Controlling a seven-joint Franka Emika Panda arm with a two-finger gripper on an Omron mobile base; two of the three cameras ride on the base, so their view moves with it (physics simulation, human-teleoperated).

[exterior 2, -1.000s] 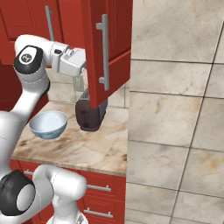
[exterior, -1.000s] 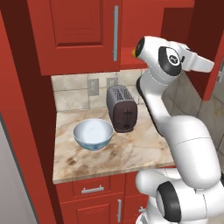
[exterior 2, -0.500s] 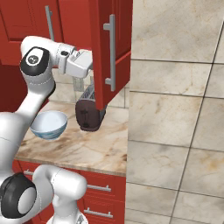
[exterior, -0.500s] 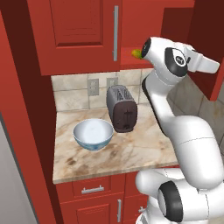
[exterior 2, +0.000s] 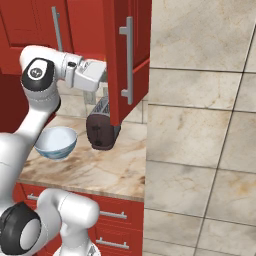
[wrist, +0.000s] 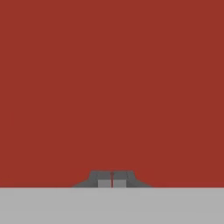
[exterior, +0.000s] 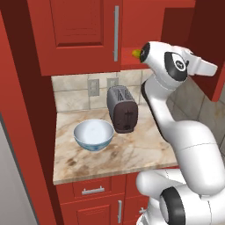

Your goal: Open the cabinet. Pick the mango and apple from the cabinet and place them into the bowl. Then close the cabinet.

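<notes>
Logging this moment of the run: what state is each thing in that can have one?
Large red wall cabinet: left door shut, right door swung open.
Small yellow-green oval mango: on the cabinet shelf.
Wide pale blue bowl: upright on the counter, empty.
Dark toaster: upright, slots empty.
Claw: shut, holding nothing.

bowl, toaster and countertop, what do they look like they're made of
The wide pale blue bowl with a whitish inside looks like glazed ceramic: it is glossy, with soft highlights. The dark boxy toaster looks like brushed or dull metal, from its grey sheen, though it could be plastic. The beige countertop looks like polished marble or another stone: it has brown veining.
</notes>
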